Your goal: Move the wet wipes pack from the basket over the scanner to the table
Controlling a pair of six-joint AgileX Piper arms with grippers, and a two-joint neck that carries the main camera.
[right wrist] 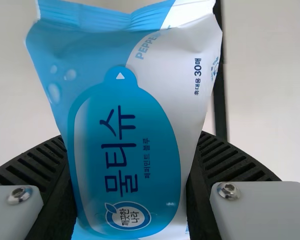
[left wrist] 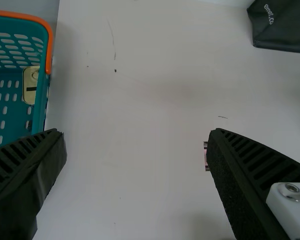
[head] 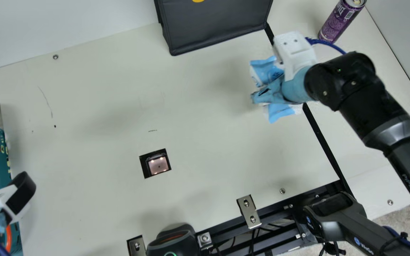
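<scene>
My right gripper point(head: 262, 95) is over the right part of the table point(head: 94, 199), closed around the blue and white wet wipes pack point(head: 264, 71). Seen from the right wrist, the pack point(right wrist: 125, 110) is held between both fingers of the right gripper point(right wrist: 132, 165), its printed face toward the camera. The scanner window point(head: 158, 165) is set into the tabletop, left of the pack. At the left edge, my left gripper point(head: 21, 193) hangs by the teal basket point(head: 2, 145); in its wrist view the left gripper point(left wrist: 135, 150) is open, nothing between its fingers, with the basket point(left wrist: 42, 85) beside it.
A dark fabric bag point(head: 215, 25) stands at the back, and a purple can point(head: 338, 23) at the back right. A beige item point(left wrist: 30, 85) lies in the basket. Along the front edge are a black handheld device point(head: 173, 243), metal brackets point(head: 248, 211) and a black frame.
</scene>
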